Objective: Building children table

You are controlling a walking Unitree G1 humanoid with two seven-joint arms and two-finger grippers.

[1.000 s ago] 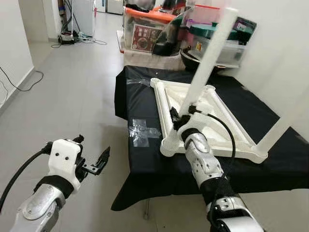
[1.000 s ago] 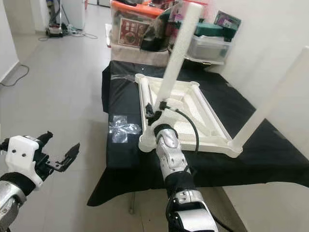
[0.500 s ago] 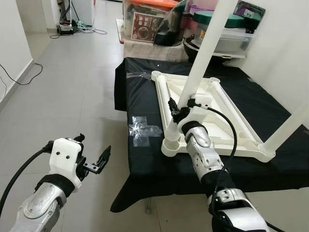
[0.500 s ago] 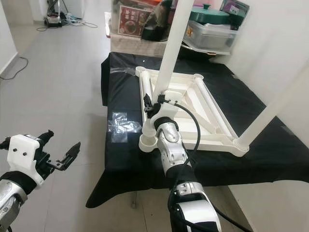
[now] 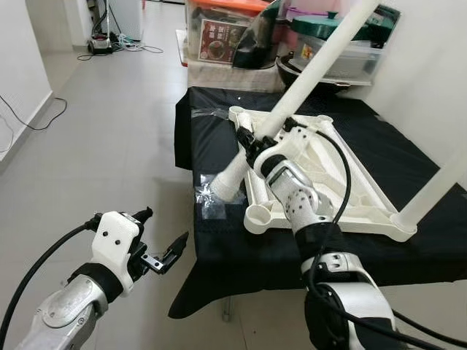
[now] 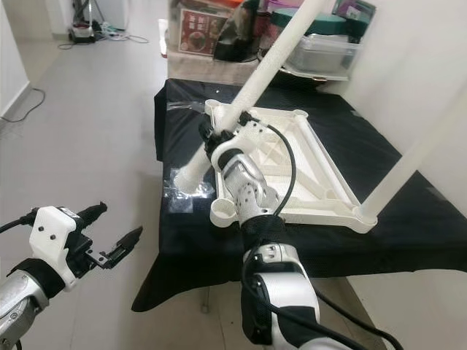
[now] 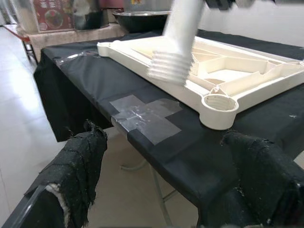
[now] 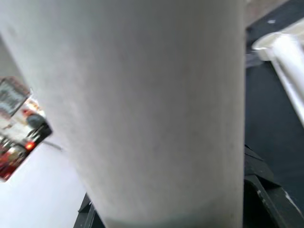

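A white children's tabletop [image 5: 343, 191] lies upside down on a table covered with black cloth [image 5: 430, 248]. My right gripper [image 5: 253, 148] is shut on a long white table leg [image 5: 303, 82], held tilted. The leg's threaded end [image 7: 172, 71] hangs in the air left of the tabletop, above a patch of clear tape [image 7: 143, 117]. The near left corner socket [image 5: 260, 214] is open. Another white leg [image 5: 436, 191] stands in the near right corner. My left gripper [image 5: 165, 257] is open above table height, left of the table, its fingers [image 7: 80, 161] holding nothing.
Plastic storage boxes [image 5: 219, 36] and a dark bowl [image 5: 306, 73] are stacked behind the table. A white wall [image 5: 430, 80] runs along its right side. Open grey floor [image 5: 109, 146] lies to the left, with cables [image 5: 25, 120] near the wall.
The leg stood upright at the near left corner socket; now my right gripper has tipped it, and its threaded end has swung out to the left. My left gripper shifted slightly right.
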